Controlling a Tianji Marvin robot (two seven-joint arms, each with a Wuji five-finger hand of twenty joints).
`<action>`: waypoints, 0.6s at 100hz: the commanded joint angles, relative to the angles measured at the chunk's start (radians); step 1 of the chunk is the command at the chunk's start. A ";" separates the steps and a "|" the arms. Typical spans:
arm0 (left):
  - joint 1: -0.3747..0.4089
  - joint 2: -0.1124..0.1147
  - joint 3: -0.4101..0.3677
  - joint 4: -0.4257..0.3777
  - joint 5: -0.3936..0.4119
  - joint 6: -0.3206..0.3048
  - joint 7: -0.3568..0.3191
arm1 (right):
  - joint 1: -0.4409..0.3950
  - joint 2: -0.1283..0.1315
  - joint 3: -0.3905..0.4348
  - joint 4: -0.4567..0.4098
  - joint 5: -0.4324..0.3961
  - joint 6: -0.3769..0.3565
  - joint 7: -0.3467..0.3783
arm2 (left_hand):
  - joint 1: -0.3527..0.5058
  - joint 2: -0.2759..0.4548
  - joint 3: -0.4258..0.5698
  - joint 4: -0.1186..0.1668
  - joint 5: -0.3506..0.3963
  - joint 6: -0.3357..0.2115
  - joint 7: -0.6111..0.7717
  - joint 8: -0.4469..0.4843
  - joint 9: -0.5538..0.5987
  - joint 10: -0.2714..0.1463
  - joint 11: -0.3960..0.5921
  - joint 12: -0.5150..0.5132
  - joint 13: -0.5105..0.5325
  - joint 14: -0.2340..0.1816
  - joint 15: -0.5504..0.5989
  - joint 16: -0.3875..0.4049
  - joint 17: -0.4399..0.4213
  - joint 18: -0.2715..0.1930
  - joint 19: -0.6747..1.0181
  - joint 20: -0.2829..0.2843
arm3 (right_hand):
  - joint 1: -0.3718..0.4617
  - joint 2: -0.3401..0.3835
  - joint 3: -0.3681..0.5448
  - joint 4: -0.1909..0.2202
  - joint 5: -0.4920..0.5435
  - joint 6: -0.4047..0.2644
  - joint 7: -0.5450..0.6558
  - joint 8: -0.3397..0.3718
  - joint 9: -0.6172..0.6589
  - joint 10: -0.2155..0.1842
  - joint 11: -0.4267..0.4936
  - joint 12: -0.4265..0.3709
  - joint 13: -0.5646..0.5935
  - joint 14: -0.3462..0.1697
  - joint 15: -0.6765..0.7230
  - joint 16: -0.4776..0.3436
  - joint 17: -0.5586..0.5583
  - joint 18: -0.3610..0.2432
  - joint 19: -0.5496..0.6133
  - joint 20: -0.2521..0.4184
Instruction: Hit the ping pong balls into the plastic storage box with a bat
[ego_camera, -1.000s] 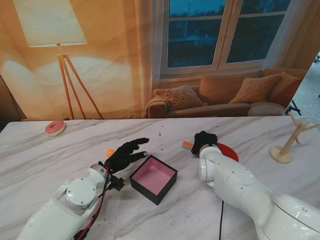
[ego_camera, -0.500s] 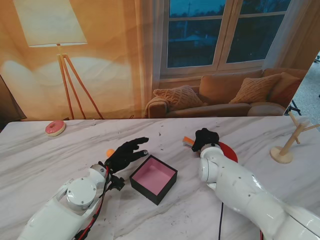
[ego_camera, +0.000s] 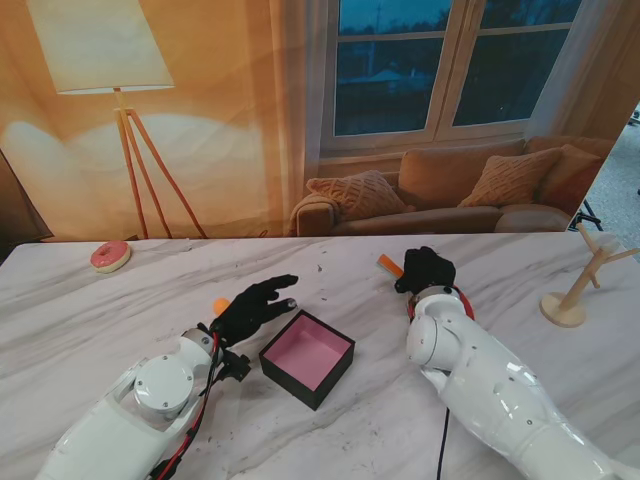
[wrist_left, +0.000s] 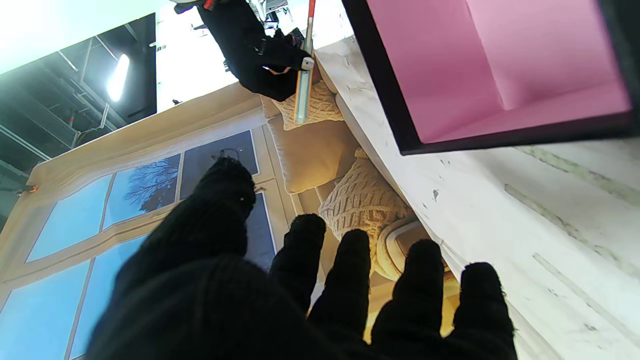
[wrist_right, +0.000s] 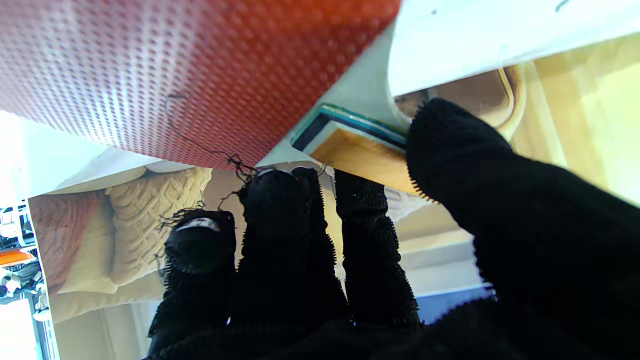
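Box (ego_camera: 307, 357) pink inside, nothing in it; ball (ego_camera: 220, 305) outside, left.

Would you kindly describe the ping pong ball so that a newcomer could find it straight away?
Start at the black box with the pink inside in the middle of the marble table. To its left lies the black-gloved left hand, and the ping pong ball peeks out at that hand's far left edge. It is the only small orange ball there.
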 joint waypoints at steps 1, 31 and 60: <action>0.001 -0.006 0.001 0.002 -0.002 0.001 -0.013 | -0.025 0.017 0.016 -0.045 -0.014 -0.014 0.010 | 0.021 0.016 -0.030 0.006 0.031 -0.007 -0.015 -0.010 0.036 0.001 -0.014 0.007 -0.003 0.000 -0.003 0.005 -0.014 -0.022 0.002 0.018 | 0.102 0.094 0.069 0.026 0.046 -0.069 0.160 0.081 0.004 0.014 -0.019 -0.021 0.024 0.020 0.030 -0.013 -0.007 0.009 0.041 -0.018; -0.008 -0.007 0.011 0.011 -0.010 0.001 -0.017 | -0.163 0.044 0.154 -0.266 -0.038 -0.069 0.041 | 0.030 0.022 -0.045 0.007 0.031 -0.006 -0.016 -0.010 0.035 0.002 -0.014 0.008 -0.003 0.000 -0.003 0.006 -0.015 -0.022 0.003 0.018 | 0.111 0.108 0.057 0.027 0.042 -0.080 0.156 0.100 0.011 0.009 -0.050 -0.051 0.020 0.032 0.028 -0.036 -0.013 0.011 0.035 -0.033; -0.008 -0.008 0.012 0.012 -0.010 -0.003 -0.015 | -0.265 0.053 0.242 -0.418 -0.038 -0.117 0.048 | 0.034 0.026 -0.055 0.008 0.032 -0.006 -0.016 -0.010 0.038 0.003 -0.014 0.008 -0.003 0.000 -0.004 0.006 -0.014 -0.023 0.003 0.019 | 0.119 0.108 0.054 0.030 0.047 -0.090 0.150 0.104 0.013 0.013 -0.058 -0.058 0.018 0.035 0.029 -0.042 -0.014 0.011 0.037 -0.035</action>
